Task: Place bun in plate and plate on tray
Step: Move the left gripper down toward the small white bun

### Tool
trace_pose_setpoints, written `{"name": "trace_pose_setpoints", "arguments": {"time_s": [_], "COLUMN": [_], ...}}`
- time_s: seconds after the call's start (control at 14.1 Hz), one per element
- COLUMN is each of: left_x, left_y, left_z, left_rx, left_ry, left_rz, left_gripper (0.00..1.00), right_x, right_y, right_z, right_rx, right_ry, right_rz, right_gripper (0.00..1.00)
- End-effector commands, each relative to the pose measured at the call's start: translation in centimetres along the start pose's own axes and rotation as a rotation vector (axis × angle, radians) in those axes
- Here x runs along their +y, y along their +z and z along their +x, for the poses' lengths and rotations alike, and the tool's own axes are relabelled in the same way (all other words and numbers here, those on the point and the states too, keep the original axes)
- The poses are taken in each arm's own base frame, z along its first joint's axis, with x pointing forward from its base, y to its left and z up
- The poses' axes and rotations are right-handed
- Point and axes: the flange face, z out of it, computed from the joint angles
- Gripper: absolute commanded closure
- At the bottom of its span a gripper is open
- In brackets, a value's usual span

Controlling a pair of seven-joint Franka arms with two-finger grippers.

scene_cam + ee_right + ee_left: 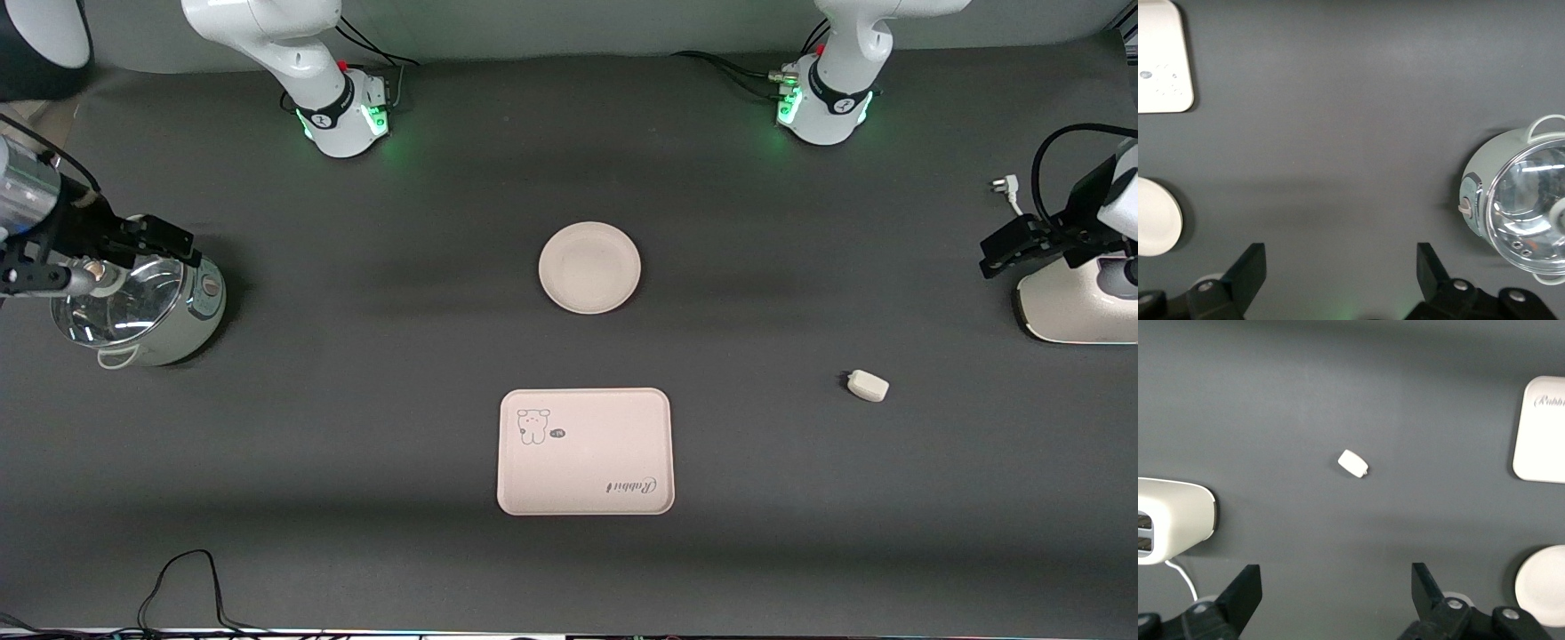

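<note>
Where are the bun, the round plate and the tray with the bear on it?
bun (868, 386), front view, middle of its top.
plate (589, 268), front view, bare centre.
tray (587, 462), front view, bare middle of its surface.

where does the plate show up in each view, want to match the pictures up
Front view: the plate lies mid-table, empty, farther from the camera than the tray.
Left wrist view: only part of its rim shows, cut by the frame's edge, near a corner of the tray.
Right wrist view: again partly cut by the frame's edge, near a tray corner.
Shared landmark: the tray, beside the plate in all three.
</note>
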Motion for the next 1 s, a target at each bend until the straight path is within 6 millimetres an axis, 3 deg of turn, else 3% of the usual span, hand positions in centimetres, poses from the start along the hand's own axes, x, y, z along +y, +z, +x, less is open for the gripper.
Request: {"name": "trace_pose_setpoints", "arguments": {"time_s": [0.0, 0.57, 0.78, 0.92], "left_x": [0.3, -1.9, -2.4, -2.4], "left_y": [-0.5, -0.3, 1.8, 4.6], "left_z": [0.4, 0.6, 0.4, 0.7], "left_rx": [-0.024, -0.032, -0.071, -0.109], "left_ry": [0.029, -0.015, -0.018, -0.018], "left_rz": [0.020, 0.006, 0.008, 0.011], "left_gripper": [0.00, 0.00, 0.00, 0.00], "right_x": [0.3, 1.3, 1.2, 1.3], "right_y": [-2.3, 0.2, 0.6, 1.0], "right_z": [-2.4, -2.5, -2.4, -2.3], "right_rx": [0.017, -0.029, -0.025, -0.028], "right_ry": [-0.042, -0.016, -0.018, -0.019], "right_rz": [-0.005, -0.020, -0.020, -0.020], "right_gripper": [0.00, 0.00, 0.00, 0.00]}}
